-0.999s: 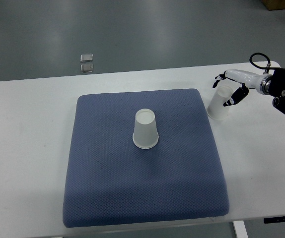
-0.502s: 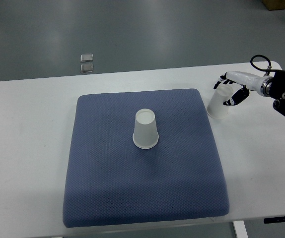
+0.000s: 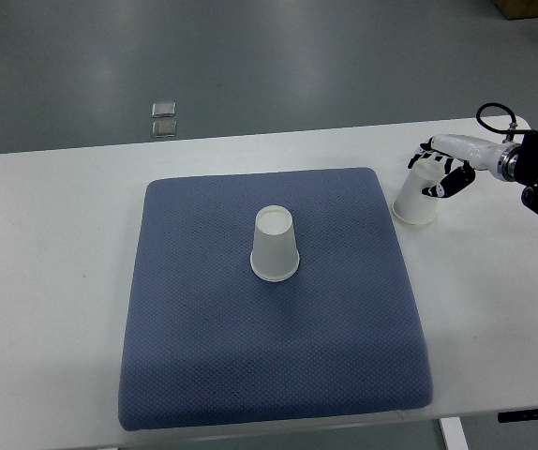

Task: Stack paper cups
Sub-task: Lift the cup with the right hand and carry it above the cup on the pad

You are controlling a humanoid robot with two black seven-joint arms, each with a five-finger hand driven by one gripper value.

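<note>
White paper makes up both cups: one cup (image 3: pixel 276 245) stands upside down near the middle of the blue mat (image 3: pixel 203 356), and a second cup (image 3: pixel 418 195) sits upside down at the right of the frame on the bare table (image 3: pixel 53 244), just beside the mat's upper right corner and tilted a little. The right hand (image 3: pixel 440 168) reaches in from the right edge, its fingers (image 3: pixel 456 177) curled around the upper part of that second cup in what looks like a grasp, though whether the grip is firm is hard to judge. The left hand is out of sight. This reads as the pick-up step, with no stacking done yet. The next move calls for a secure hold, a lift clear of the table, a carry leftward over the mat, and a straight lowering onto the middle cup so the two nest.
</note>
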